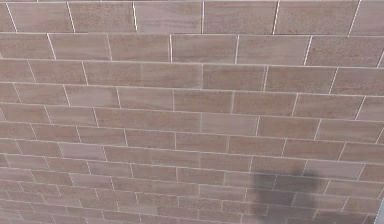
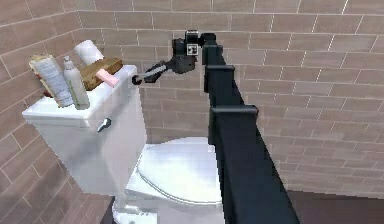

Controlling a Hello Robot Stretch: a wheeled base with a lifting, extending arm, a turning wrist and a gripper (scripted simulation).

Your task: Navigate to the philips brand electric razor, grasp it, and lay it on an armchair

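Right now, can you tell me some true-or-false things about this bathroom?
The toilet is white. True.
The arm is bright red. False: it is dark.
Bottles stand on the toilet's tank. True.
The wall ahead is plain blue. False: it has brownish tiles.
The tool is down by the floor. False: it is up near the tank's top.

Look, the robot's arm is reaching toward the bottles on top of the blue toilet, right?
Not quite. The toilet is white, not blue, as the arm side view shows. The rest stands: the arm reaches toward the bottles on its tank, with the gripper near them.
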